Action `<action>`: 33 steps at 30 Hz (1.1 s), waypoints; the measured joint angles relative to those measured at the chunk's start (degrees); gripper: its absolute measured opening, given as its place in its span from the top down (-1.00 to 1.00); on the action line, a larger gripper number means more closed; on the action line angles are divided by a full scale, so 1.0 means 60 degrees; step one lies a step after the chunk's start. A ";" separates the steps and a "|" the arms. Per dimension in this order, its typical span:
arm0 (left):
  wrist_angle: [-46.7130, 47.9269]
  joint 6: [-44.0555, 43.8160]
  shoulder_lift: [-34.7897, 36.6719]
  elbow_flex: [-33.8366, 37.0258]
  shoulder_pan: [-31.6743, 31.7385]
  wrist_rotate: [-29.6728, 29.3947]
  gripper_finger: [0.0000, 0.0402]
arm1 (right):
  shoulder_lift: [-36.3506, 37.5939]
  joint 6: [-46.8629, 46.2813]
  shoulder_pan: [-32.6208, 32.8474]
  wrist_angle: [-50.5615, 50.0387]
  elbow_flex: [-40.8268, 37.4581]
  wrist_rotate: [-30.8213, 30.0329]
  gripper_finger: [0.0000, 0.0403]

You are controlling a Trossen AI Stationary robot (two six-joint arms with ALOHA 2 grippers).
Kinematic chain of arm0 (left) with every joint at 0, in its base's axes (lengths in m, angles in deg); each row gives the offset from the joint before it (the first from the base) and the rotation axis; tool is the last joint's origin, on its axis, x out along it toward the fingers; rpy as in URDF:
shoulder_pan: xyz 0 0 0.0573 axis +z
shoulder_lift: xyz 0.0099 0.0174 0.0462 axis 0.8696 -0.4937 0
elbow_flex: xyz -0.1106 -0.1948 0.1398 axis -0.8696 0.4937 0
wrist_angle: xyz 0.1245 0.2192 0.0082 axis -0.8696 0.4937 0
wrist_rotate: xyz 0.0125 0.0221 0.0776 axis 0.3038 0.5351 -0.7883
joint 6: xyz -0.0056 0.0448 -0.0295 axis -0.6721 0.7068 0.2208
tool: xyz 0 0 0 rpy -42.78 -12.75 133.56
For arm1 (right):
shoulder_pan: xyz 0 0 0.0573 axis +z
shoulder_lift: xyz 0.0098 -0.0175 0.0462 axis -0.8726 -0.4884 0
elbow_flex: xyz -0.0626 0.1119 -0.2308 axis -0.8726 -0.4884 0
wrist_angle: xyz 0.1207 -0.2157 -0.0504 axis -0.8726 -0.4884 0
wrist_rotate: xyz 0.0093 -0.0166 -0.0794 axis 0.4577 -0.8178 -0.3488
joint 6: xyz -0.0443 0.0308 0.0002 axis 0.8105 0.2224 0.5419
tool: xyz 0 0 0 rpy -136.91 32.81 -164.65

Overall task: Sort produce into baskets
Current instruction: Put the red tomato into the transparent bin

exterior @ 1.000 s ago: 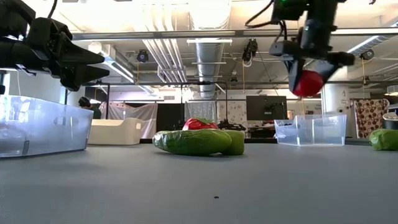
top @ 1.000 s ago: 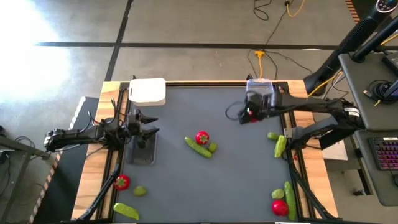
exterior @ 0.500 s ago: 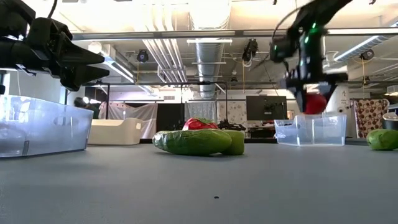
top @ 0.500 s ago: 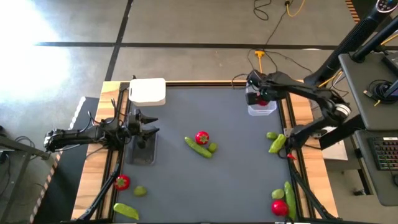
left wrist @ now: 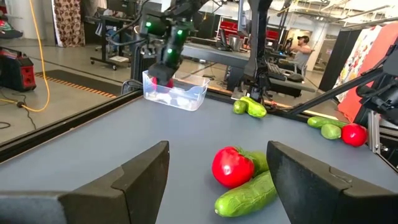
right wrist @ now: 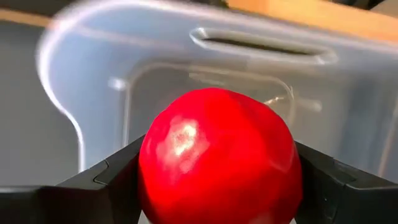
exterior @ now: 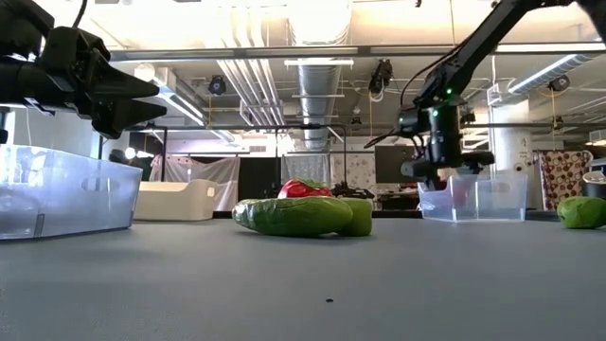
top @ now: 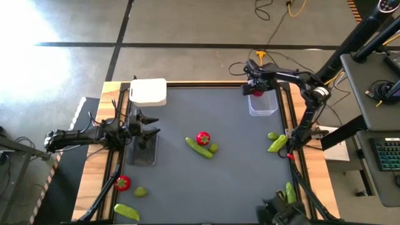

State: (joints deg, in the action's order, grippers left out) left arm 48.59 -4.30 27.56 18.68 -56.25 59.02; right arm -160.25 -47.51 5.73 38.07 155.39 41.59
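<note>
Red produce piece [right wrist: 219,155]: smooth, glossy plastic. Clear tub [right wrist: 205,74] behind it: transparent glossy plastic. Table [top: 212,181] under the tub: matt grey top, wooden edges.

Concrete floor [top: 187,37]; ceiling ducts [exterior: 317,76]

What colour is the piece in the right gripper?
Bright red, glossy. The tomato shows best in the right wrist view, clamped in the right gripper over the clear tub.

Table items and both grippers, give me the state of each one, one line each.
Right gripper: shut on red piece, over clear tub.
Left gripper: open, empty, over grey tray.
Clear tub: upright, holds nothing yet.
White tub: upright.
</note>
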 joint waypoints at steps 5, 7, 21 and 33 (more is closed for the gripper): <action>0.0000 -0.0002 0.0000 0.0000 0.0000 0.0000 -0.26 | -0.0495 0.0288 -0.0067 0.0003 0.0351 -0.0004 -0.48; 0.0000 0.0000 -0.0002 0.0001 0.0002 0.0000 -0.26 | -0.0610 0.0374 -0.0074 -0.0004 0.0432 -0.0004 -0.52; 0.0000 0.0000 -0.0002 0.0000 0.0000 0.0000 -0.26 | -0.0159 0.0411 0.0010 -0.0106 0.0850 -0.0040 -0.78; 0.0000 0.0000 -0.0002 0.0000 0.0004 0.0000 -0.26 | 0.2645 0.0073 0.2022 -0.1414 0.0774 0.0000 -0.78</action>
State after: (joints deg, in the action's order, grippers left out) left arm 48.59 -4.30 27.55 18.68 -56.23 59.02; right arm -144.38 -47.08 17.86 29.58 160.03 41.59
